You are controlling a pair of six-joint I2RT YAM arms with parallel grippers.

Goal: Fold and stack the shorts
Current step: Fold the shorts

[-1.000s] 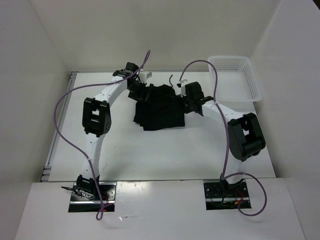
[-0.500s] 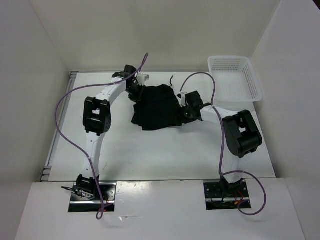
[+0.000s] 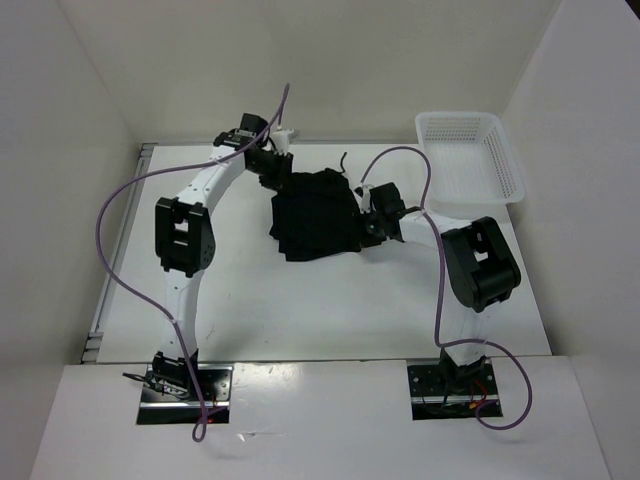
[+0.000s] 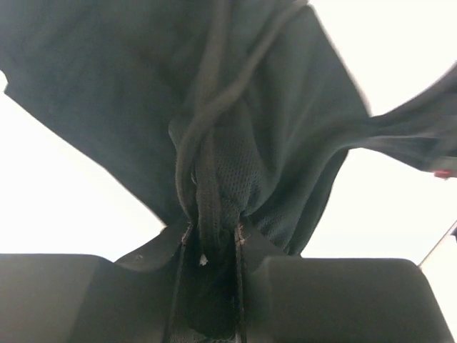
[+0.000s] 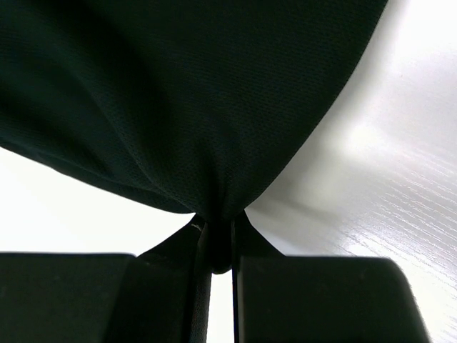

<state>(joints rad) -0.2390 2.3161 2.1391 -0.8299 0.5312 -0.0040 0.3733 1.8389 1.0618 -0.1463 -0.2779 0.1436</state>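
The black shorts (image 3: 315, 215) lie bunched at the middle back of the table. My left gripper (image 3: 276, 180) is at their far left corner, shut on a fold of the shorts (image 4: 243, 128) together with the drawstring (image 4: 207, 179). My right gripper (image 3: 366, 224) is at their right edge, shut on a pinch of the shorts (image 5: 186, 107). The fabric stretches away from both sets of jaws and hangs a little off the table (image 5: 400, 164) near the left one.
A white lattice basket (image 3: 478, 155) stands at the back right corner. White walls close in the table on the left, back and right. Purple cables loop above both arms.
Both grippers have shut on the shorts' edges. The left arm has lifted slightly; the right gripper has moved in to the right edge. The cloth is more bunched.
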